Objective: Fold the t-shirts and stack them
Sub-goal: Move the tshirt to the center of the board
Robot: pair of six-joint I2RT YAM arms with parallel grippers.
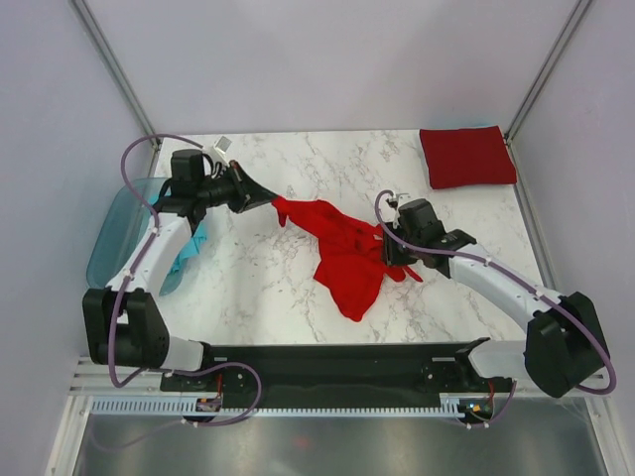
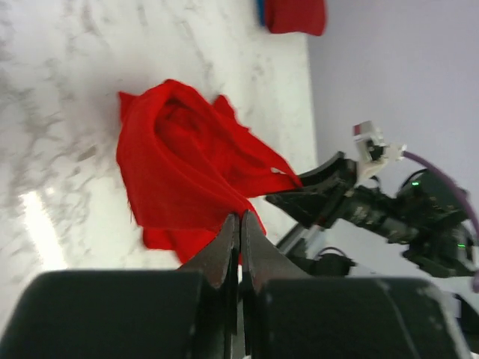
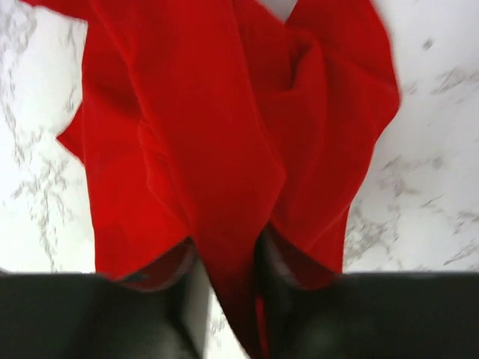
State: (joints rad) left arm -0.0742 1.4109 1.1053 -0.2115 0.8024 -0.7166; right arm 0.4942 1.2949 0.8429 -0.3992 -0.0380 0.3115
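Note:
A crumpled red t-shirt (image 1: 342,253) hangs stretched between my two grippers over the middle of the marble table (image 1: 327,159). My left gripper (image 1: 270,201) is shut on its left corner; in the left wrist view the shirt (image 2: 179,164) spreads out from the closed fingertips (image 2: 239,218). My right gripper (image 1: 385,250) is partly open around the shirt's right side; in the right wrist view a fold of red cloth (image 3: 224,172) runs between the fingers (image 3: 228,258). A folded red t-shirt (image 1: 466,156) lies at the table's back right corner, also seen in the left wrist view (image 2: 296,15).
A translucent blue bin (image 1: 124,233) stands at the table's left edge with a light blue garment (image 1: 189,248) hanging over its side. Grey walls enclose the table on three sides.

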